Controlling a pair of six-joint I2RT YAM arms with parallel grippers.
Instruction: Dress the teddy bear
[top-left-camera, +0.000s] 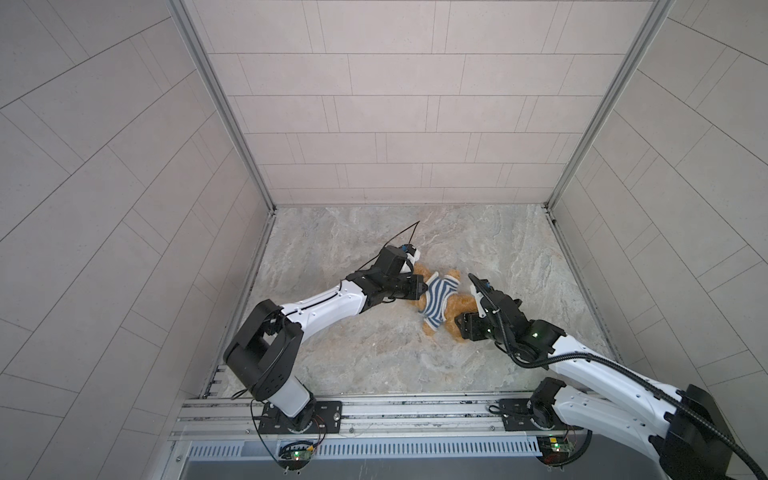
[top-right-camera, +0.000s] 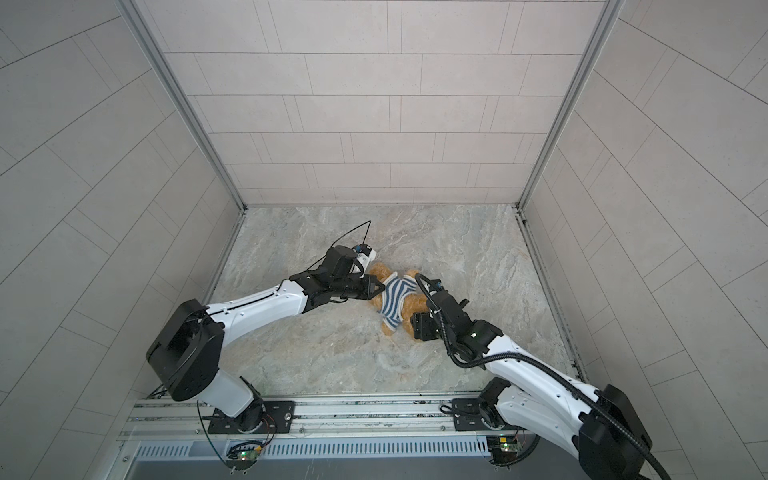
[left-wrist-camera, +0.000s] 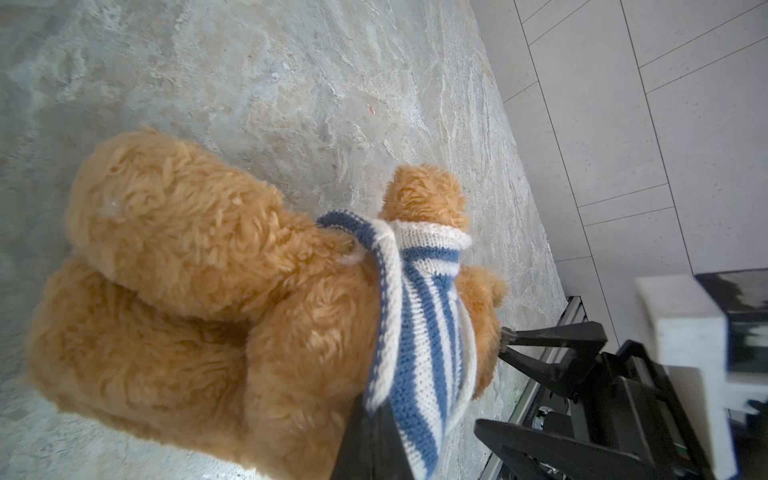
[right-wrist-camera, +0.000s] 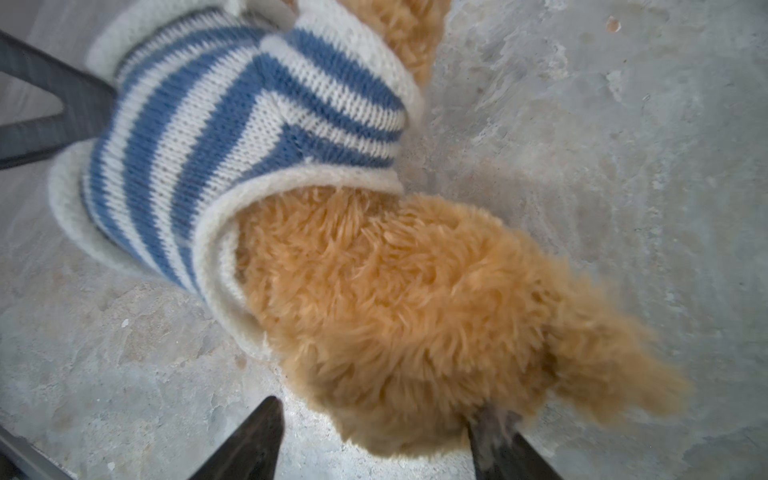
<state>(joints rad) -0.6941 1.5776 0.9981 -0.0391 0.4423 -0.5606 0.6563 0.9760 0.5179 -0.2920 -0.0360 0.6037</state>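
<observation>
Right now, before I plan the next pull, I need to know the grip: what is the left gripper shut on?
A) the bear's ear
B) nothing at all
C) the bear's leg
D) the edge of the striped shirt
D: in the left wrist view the left gripper is shut, with the knit of the striped shirt running down between its fingers, drawn taut from the teddy bear.

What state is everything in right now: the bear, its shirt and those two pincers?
teddy bear: lying on the floor, partly dressed.
striped shirt: around the bear's torso, lower body bare.
left fingers: shut on the shirt's edge.
right fingers: open, at the bear's head.
</observation>
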